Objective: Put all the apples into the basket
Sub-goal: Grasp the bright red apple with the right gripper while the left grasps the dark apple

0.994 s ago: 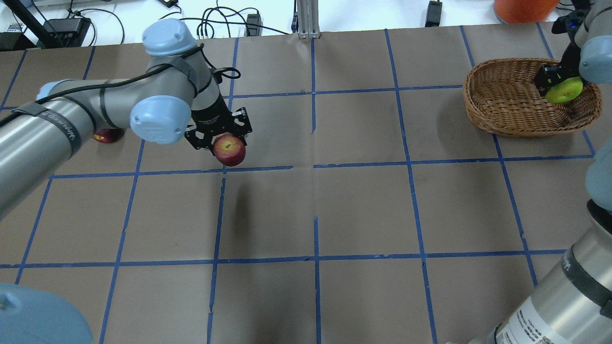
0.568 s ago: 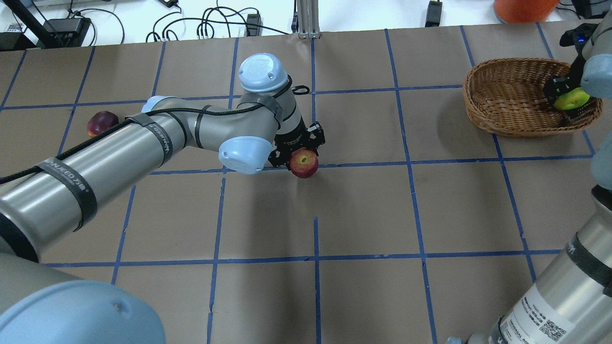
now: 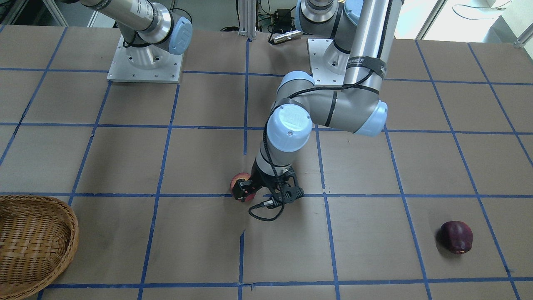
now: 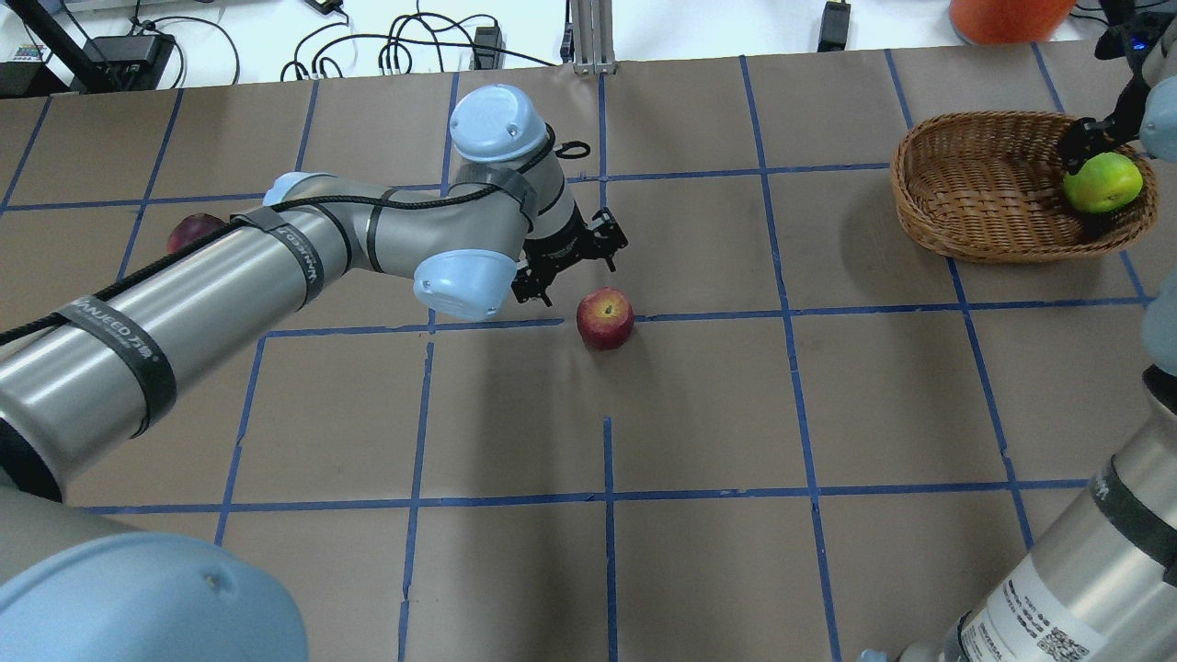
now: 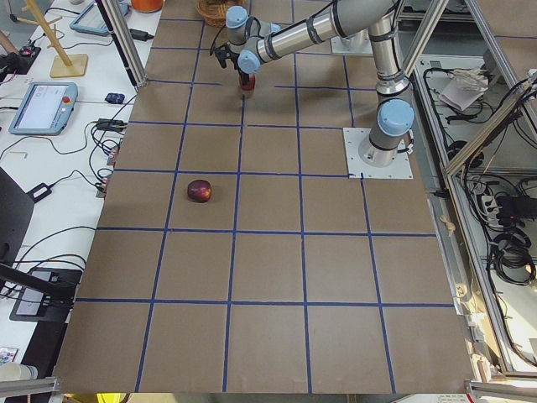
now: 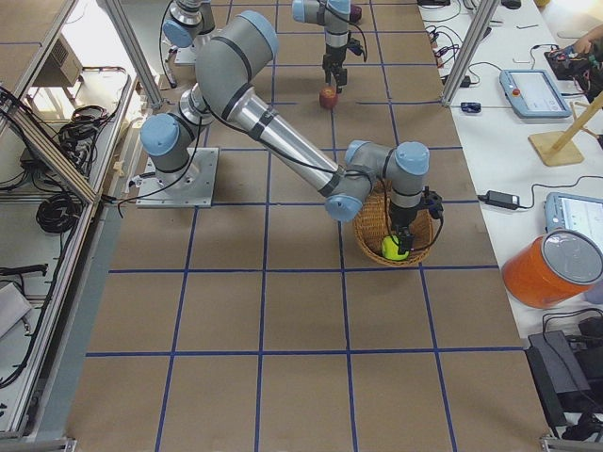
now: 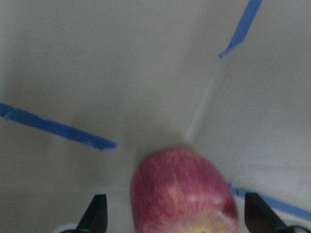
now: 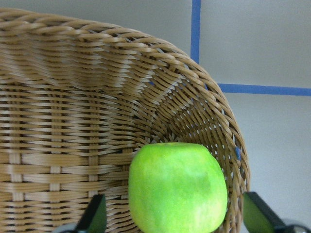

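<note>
The red apple with yellowish streaks (image 4: 604,318) rests on the table near its middle. My left gripper (image 4: 575,269) is open and hangs just behind and above it. In the left wrist view the red apple (image 7: 184,194) sits between the spread fingertips (image 7: 95,213) with gaps on both sides. The green apple (image 4: 1102,182) lies in the wicker basket (image 4: 975,198) at its right end. My right gripper (image 4: 1090,147) is open just above it, and the right wrist view shows the green apple (image 8: 177,187) free of the fingers. The maroon apple (image 4: 190,230) lies far left, partly behind my left arm.
The brown table cover carries a blue tape grid. An orange container (image 4: 1007,18) stands beyond the basket at the far right corner. Cables and power bricks (image 4: 129,51) lie along the far edge. The maroon apple (image 3: 457,236) lies alone in the front-facing view.
My left arm carried the red apple right to the table's middle, set it down and opened. My right gripper let go of the green apple in the basket and drew back.
</note>
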Tool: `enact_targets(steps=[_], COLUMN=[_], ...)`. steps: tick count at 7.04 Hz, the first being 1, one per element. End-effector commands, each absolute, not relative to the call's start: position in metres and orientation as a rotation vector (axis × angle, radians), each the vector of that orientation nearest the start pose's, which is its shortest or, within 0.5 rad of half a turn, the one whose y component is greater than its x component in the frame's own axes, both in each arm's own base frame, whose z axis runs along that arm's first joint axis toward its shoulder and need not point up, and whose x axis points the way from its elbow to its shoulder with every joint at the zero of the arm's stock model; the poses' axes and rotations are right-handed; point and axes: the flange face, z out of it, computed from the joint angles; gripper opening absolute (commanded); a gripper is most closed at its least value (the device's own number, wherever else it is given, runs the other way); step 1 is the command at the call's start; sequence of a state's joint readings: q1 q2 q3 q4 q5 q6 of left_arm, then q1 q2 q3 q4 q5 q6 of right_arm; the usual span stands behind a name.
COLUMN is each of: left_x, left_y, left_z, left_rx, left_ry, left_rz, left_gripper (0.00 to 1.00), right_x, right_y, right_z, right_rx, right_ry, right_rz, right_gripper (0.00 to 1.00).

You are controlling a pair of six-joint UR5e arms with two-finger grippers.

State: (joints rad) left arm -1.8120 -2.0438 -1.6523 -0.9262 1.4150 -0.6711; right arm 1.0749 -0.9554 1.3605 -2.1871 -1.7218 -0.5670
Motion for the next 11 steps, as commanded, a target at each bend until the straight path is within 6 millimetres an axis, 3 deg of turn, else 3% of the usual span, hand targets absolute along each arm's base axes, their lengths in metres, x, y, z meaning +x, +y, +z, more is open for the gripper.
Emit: enact_targets(steps=[1, 2, 3, 4, 5, 6, 7, 8, 9, 11], left_x=[-0.181, -0.104, -0.032, 0.014, 0.062, 0.126, 0.172, 0.192, 0.195, 0.199], left_y=[-0.628, -0.648, -0.659, -0.665, -0.675, -0.678, -0.671, -0.667, -0.668, -0.674], left_z=[0.3, 0.31, 0.293, 0.293, 0.285, 0.277, 0.26, 0.239, 0.227, 0.201], left_rx=[-0.399, -0.257, -0.224, 0.012, 0.287, 0.32, 0.386, 0.366, 0.363, 0.354], left_ry=[3.263, 3.233, 3.18, 3.131, 3.096, 3.046, 3.04, 3.044, 3.051, 3.073], left_rz=[0.003, -0.007, 0.047, 0.033, -0.005, -0.069, -0.045, -0.034, -0.015, 0.016], left_gripper=[1.0, 1.0, 1.0, 1.0, 1.0, 1.0, 1.0, 1.0, 1.0, 1.0], right_x=[-0.142, -0.071, 0.012, 0.093, 0.158, 0.205, 0.249, 0.275, 0.3, 0.319], right_y=[-0.684, -0.678, -0.673, -0.66, -0.649, -0.637, -0.622, -0.615, -0.605, -0.6], right_z=[0.345, 0.369, 0.371, 0.369, 0.36, 0.352, 0.332, 0.313, 0.285, 0.256], right_rx=[-0.119, -0.173, -0.229, -0.32, -0.353, -0.299, -0.233, -0.228, -0.245, -0.211], right_ry=[3.328, 3.308, 3.287, 3.209, 3.122, 3.083, 3.035, 2.999, 2.98, 2.975], right_rz=[-0.106, -0.074, -0.014, 0.009, 0.01, 0.024, 0.085, 0.097, 0.145, 0.148], right_gripper=[1.0, 1.0, 1.0, 1.0, 1.0, 1.0, 1.0, 1.0, 1.0, 1.0])
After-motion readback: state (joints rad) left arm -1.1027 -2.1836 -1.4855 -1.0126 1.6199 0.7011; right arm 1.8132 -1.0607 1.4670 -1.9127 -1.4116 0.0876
